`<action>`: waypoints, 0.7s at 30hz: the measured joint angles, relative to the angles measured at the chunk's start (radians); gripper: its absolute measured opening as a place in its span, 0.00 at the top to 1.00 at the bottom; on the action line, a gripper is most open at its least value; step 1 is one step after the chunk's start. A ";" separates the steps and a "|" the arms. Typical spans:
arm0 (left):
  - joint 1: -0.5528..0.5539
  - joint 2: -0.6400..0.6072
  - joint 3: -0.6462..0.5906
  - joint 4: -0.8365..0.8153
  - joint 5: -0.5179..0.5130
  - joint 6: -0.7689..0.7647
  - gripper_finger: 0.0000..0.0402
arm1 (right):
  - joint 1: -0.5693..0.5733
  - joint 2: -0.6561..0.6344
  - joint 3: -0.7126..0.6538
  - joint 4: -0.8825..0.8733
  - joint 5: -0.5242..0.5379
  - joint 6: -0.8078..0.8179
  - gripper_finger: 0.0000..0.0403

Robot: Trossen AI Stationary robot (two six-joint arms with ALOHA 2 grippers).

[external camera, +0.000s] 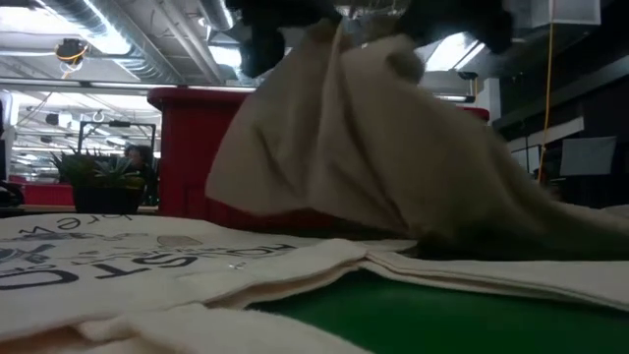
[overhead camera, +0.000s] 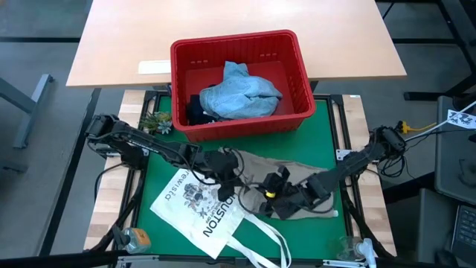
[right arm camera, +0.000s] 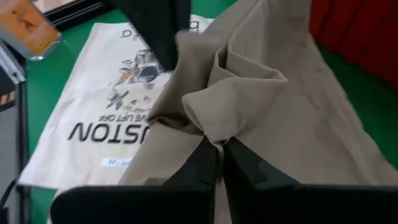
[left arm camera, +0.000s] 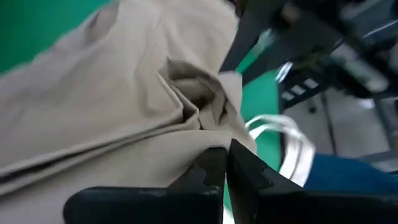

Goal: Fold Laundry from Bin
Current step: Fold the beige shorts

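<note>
- The left gripper (overhead camera: 223,165) is pinched tight on the edge of the beige cloth (overhead camera: 286,170), which spreads away to its right across the green mat (overhead camera: 163,167).
- Just beside and below it lies the white tote bag (overhead camera: 201,212), partly under the cloth.
- The right gripper (overhead camera: 279,186) is clamped on the same cloth, bunched into a ridge at its fingertips.
- Beyond both grippers, the red bin (overhead camera: 294,56) holds denim jeans (overhead camera: 242,93) and something dark.
- Judgement: early going; the first garment is out but unfolded, the rest wait.
</note>
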 joint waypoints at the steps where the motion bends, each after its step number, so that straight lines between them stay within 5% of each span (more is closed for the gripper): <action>1: 0.000 0.000 0.000 0.029 -0.006 0.000 1.00 | 0.009 -0.005 0.000 -0.015 0.009 0.014 0.96; 14: -0.003 0.112 0.001 0.403 0.005 -0.001 1.00 | 0.063 -0.028 0.001 -0.194 0.062 0.239 0.96; 21: -0.015 0.177 0.057 0.464 0.008 0.002 1.00 | 0.105 -0.035 0.001 -0.202 0.062 0.260 0.96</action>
